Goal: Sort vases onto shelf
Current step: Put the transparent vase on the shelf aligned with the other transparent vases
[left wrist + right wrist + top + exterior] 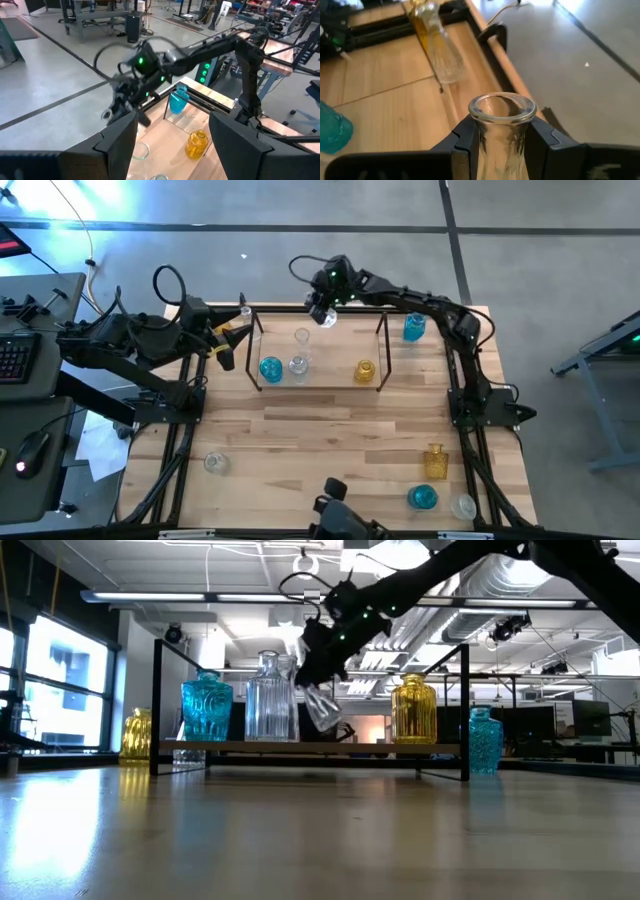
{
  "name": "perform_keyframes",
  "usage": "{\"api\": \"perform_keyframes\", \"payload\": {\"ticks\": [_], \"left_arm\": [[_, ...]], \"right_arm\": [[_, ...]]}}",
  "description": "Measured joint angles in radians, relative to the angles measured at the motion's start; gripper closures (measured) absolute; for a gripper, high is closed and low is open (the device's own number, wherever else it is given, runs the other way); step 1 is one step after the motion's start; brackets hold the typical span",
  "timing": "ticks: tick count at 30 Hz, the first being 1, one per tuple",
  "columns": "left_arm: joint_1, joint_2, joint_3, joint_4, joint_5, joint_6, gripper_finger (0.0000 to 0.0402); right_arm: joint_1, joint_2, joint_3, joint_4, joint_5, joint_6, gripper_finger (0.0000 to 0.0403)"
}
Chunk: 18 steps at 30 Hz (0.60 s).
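Clear vase [501, 131] clamped by the neck in right end effector [322, 312], hanging tilted above the shelf [318, 380] back edge, near a clear bottle [267, 697] already shelved. Risk: slipping from the smooth glass neck, or knocking that bottle on descent. Left end effector [226, 340] parted, empty, waiting beside shelf's left end.
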State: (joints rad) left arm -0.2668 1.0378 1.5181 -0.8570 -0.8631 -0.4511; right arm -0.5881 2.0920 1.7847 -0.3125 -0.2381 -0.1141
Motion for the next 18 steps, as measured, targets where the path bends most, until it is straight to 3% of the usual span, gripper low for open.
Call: {"api": "perform_keyframes", "payload": {"ticks": [7,18], "left_arm": [[0.000,0.000,0.000,0.000,-0.011,0.009,0.0165],[0.000,0.000,0.000,0.000,-0.011,0.036,0.0165]], "right_arm": [[-0.027,-0.096,0.000,-0.112,0.007,-0.023,0.0322],[0.030,-0.190,0.000,-0.378,0.031,-0.062,0.0322]]}}
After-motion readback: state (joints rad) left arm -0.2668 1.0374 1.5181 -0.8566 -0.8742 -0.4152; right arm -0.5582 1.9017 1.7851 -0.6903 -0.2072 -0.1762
